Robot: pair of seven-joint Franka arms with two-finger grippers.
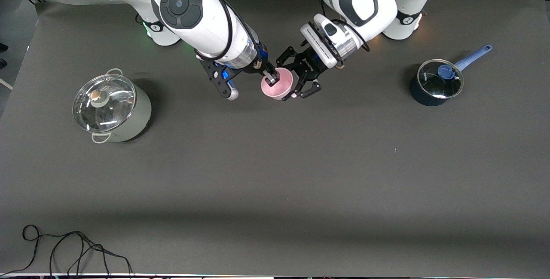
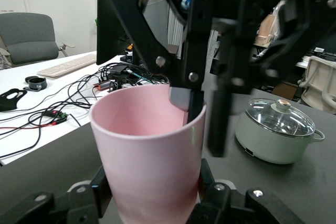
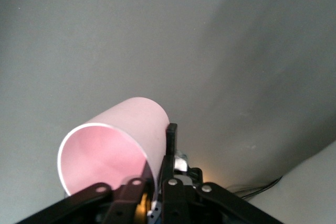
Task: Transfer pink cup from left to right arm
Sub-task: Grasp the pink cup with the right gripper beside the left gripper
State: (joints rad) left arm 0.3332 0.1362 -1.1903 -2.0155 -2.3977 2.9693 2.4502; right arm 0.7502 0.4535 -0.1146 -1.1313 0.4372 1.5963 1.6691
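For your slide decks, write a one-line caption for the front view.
Mid-air handover above the table: left gripper holds the pink cup while right gripper pinches its rim.

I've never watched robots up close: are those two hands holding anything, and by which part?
Both grip the pink cup: the left hand clamps its lower body, the right hand pinches its rim wall, one finger inside.

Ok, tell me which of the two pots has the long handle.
The dark blue pot at the left arm's end of the table: one long blue handle sticks out. The pale green pot has only small loop handles.
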